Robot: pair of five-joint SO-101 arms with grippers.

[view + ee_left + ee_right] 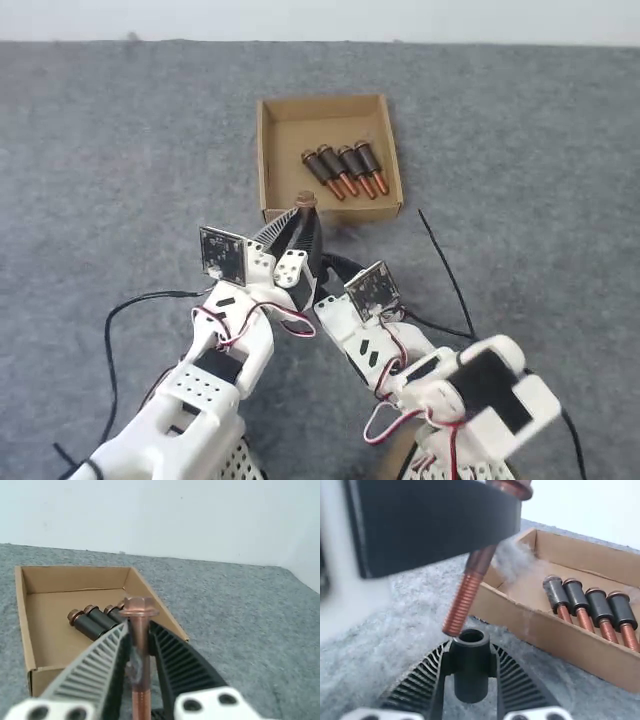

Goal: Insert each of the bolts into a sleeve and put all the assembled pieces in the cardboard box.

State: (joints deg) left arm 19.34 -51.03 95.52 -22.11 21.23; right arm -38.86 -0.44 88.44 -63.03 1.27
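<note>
Copper bolt (138, 652) stands nearly upright, head up and threads down, clamped in the fingers (100, 665) of our left gripper (137, 630) just beside the cardboard box (265, 150). Our right gripper (470, 652) clasps the black sleeve (470, 670), bore upward, directly beneath; the bolt's tip sits at its rim. Four assembled pieces (345, 172) lie in the box.

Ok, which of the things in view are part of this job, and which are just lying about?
Part of the job:
bolt, held in the left gripper
sleeve, held in the right gripper
cardboard box
four assembled pieces inside it

Lying about:
black cable beside the box
grey mat under everything
</note>
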